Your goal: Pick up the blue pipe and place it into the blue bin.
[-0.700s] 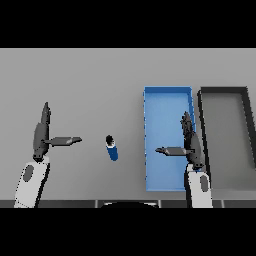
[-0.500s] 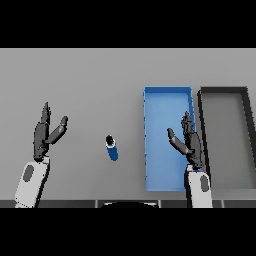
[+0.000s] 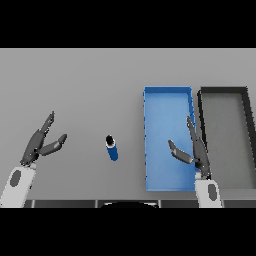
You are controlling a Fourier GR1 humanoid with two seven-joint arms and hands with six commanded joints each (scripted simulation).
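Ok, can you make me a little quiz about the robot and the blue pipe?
1. True or false: the pipe is already inside the blue bin.
2. What stands right of the blue bin? A) a red cup B) a dark bin C) a plate
3. Fill in: the pipe lies on the table between the left hand and the ____ bin.

Key:
1. False; it lies on the table, left of the bin.
2. B, the dark bin.
3. Blue. The right hand hovers over that bin; both hands are open and hold nothing.
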